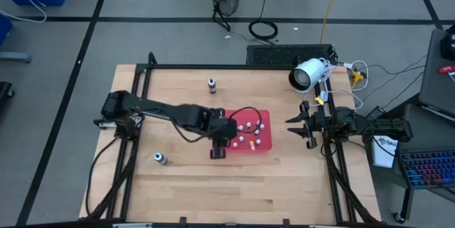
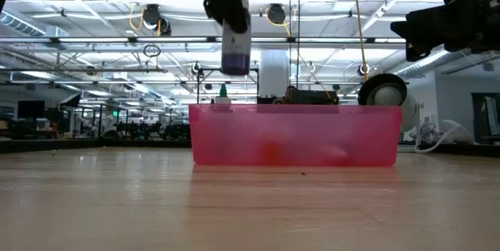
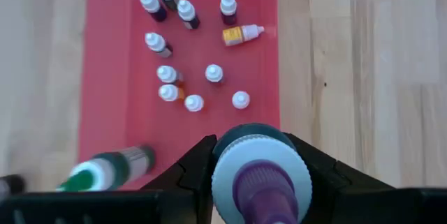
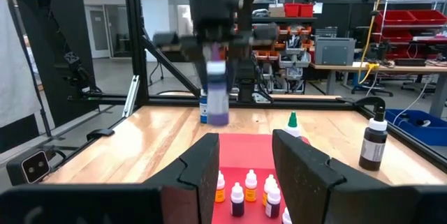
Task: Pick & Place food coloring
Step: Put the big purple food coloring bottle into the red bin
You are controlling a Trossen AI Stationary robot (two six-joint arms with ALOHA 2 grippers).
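Note:
My left gripper [image 1: 219, 148] hangs over the left end of the red tray [image 1: 264, 145], shut on a purple food coloring bottle [image 2: 236, 50]. Several tiny white-capped bottles [image 3: 183, 77] stand in the tray, and one yellow bottle [image 3: 241, 35] lies on its side. A green-tipped bottle [image 3: 106, 169] stands by the tray's far left corner. A dark bottle [image 1: 211, 84] stands on the table toward the far edge. Another bottle [image 1: 160, 158] stands near the front left. My right gripper [image 4: 244, 172] waits open at the table's right edge. My left gripper pinches the purple bottle's upper part [image 3: 222, 162] between its two fingers, one on each side. The fingers [image 2: 221, 2] come from above, slanting steeply down. The bottle hangs upright below them, lifted clear, above the tray's left wall.
A white lamp [image 1: 308, 75] sits at the table's far right corner. A black frame [image 1: 142, 79] runs along the table's edges. Bare wood [image 1: 234, 185] lies in front of the tray.

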